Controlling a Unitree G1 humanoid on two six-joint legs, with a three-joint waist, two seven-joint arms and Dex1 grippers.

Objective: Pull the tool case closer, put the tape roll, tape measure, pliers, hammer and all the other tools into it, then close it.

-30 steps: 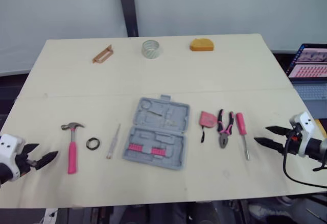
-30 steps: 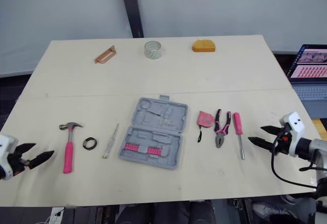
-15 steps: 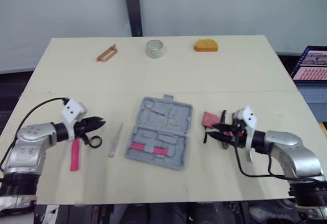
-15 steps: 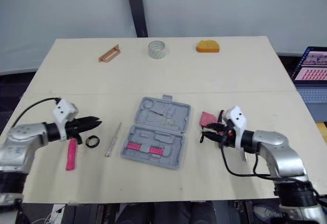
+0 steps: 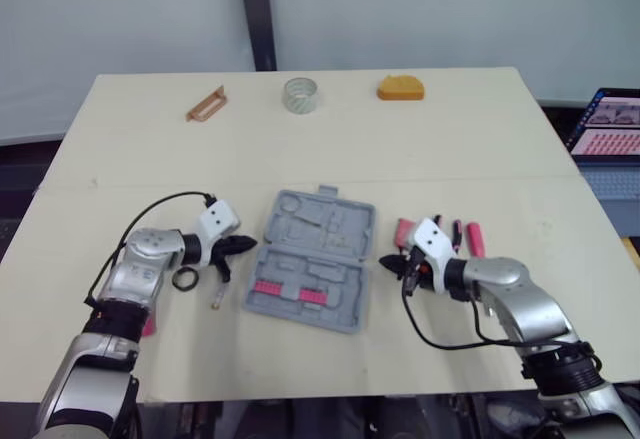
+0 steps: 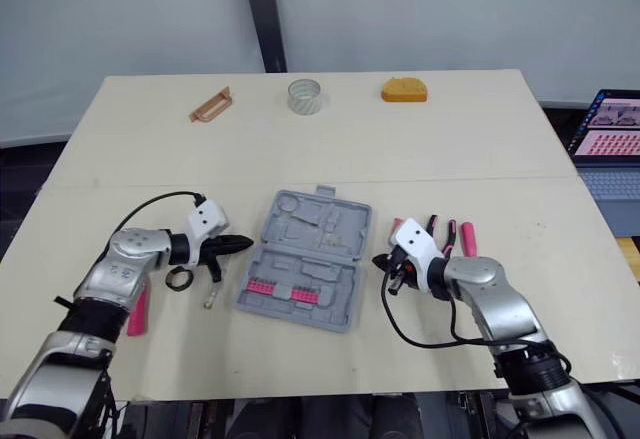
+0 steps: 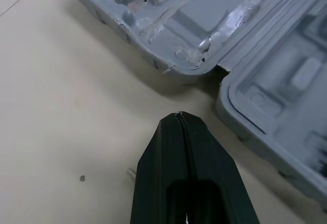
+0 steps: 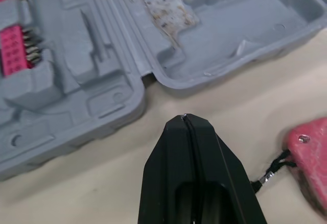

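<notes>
Left hand (image 5: 236, 247): fingers pressed shut on nothing, tip low over the tabletop (image 5: 480, 139), just beside the left side of the tool case (image 5: 312, 257) at its hinge.
Right hand (image 5: 390, 262): also shut and empty, tip just off the case's right side near the hinge.
Tool case: lay open and flat, slightly askew, midway between the tabletop's left and right edges and nearer its near edge.
Close by: black tape roll (image 5: 184, 279) and slim screwdriver (image 5: 215, 294) lay by the left hand, and the pink tape measure (image 5: 403, 231) just behind the right.
Step in hand: probably drawing the case nearer.
Doing it well: bear on both sides evenly at the hinge line so the case slides without turning. Keep clear of the tape measure's cord and stop short of the near edge.
</notes>
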